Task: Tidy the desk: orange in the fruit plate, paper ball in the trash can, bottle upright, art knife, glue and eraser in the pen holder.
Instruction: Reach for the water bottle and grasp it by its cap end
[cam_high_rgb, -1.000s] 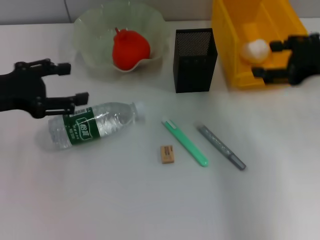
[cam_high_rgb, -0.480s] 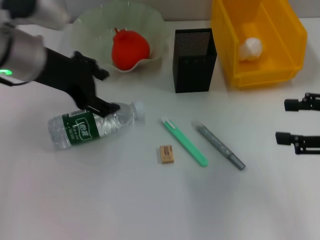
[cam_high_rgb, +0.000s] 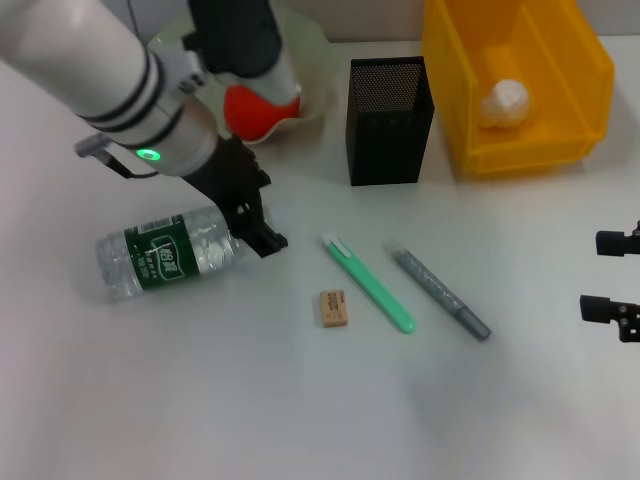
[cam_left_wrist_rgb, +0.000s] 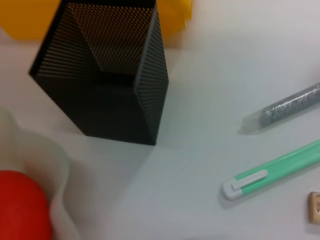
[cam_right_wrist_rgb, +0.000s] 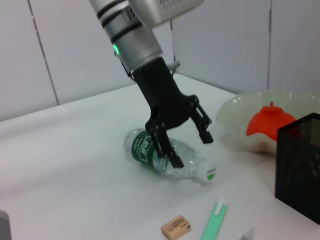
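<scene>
One bottle (cam_high_rgb: 172, 252) lies sideways (cap toward pen holder (cam_high_rgb: 390, 120)).

Lay on a smooth, matt white bench (cam_high_rgb: 200, 400). Bottle (cam_high_rgb: 170, 252) of clear glossy plastic, wrapped in a shiny green label. Pen holder (cam_high_rgb: 390, 120) of black perforated metal mesh, matt. Fruit plate (cam_high_rgb: 310, 60) of frosted, translucent pale green plastic, wavy-rimmed; orange (cam_high_rgb: 262, 108) smooth and slightly glossy. Trash can (cam_high_rgb: 520, 100) of smooth yellow plastic, paper ball (cam_high_rgb: 505, 100) crumpled and matt. Art knife (cam_high_rgb: 370, 285) of glossy green plastic; glue (cam_high_rgb: 442, 293) grey, speckled; eraser (cam_high_rgb: 334, 308) dull tan. Left hand (cam_right_wrist_rgb: 182, 137) matt black.
</scene>
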